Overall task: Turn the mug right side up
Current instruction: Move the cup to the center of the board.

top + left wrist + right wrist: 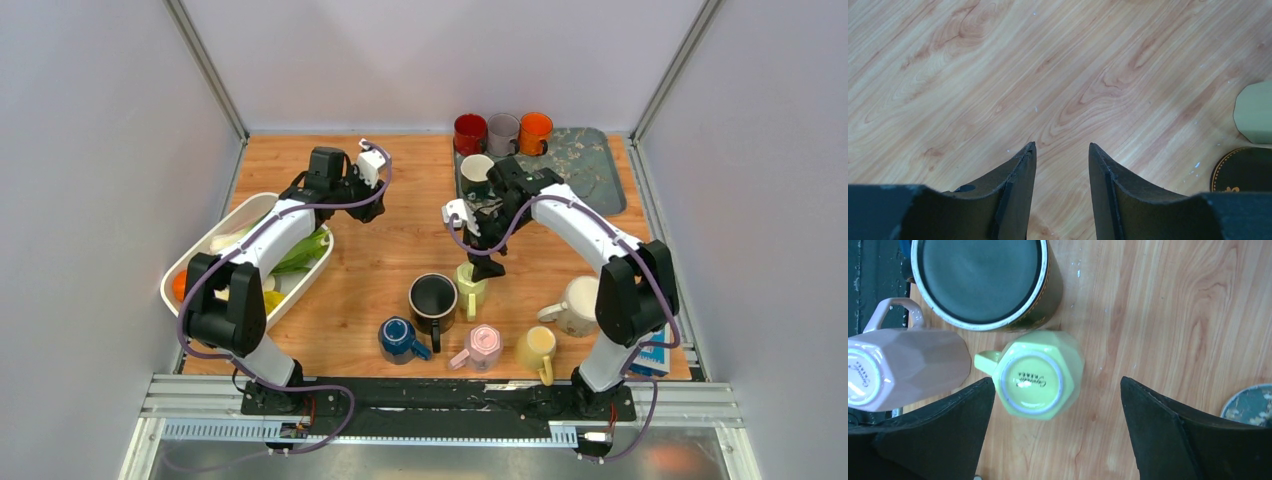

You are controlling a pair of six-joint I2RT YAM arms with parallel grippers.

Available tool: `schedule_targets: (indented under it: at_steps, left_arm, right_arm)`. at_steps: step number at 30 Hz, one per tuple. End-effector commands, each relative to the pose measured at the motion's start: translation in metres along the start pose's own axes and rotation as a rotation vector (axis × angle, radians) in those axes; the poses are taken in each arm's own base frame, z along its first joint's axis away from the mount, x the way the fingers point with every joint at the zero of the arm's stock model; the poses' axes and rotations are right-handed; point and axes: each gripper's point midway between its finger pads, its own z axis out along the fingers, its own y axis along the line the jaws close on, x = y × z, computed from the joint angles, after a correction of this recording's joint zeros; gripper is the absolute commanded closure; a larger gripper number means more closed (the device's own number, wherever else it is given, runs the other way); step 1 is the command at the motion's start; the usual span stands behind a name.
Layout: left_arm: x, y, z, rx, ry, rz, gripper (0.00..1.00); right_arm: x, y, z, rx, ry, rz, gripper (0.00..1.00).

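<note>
Since the green mug sits base-up with its maker's stamp facing the wrist camera, that's the one to flip. The right end effector hangs directly over it, jaws spread wide, nothing gripped. The mug is between them but off-centre, just beside one finger and well apart from the other. The wide spread makes sense, since the faceted body needs room. The handle points toward that nearer finger, so my read is re-centre before closing or it catches the handle first.

Just past the mug is the black mug, base up; can't tell if they touch. On the handle side is the pink mug, base also showing. It's crowded there, so lift out toward the bare tabletop on the opposite side before rotating.

Farthest off, the left end effector has its jaws parted and empty over bare wood, parked clear of the work.
</note>
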Motion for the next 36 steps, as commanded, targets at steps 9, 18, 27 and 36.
schedule_targets:
  at_steps: [9,18,27,36]
  left_arm:
    - [-0.022,0.001,-0.001,0.019,-0.059,-0.002,0.49]
    - [-0.039,0.008,-0.012,-0.032,-0.114,0.026,0.49]
    - [-0.034,0.006,-0.020,-0.053,-0.118,0.016,0.49]
    - [-0.023,0.001,-0.018,-0.041,-0.097,-0.015,0.49]
  right_arm:
    - [0.024,-0.018,0.016,-0.002,0.113,-0.080,0.11]
    - [0.042,-0.089,-0.005,0.092,0.225,-0.167,0.16]
    - [0.028,-0.111,-0.022,0.245,0.165,0.025,0.07]
    - [0.026,-0.091,-0.020,0.436,0.096,0.407,0.00]
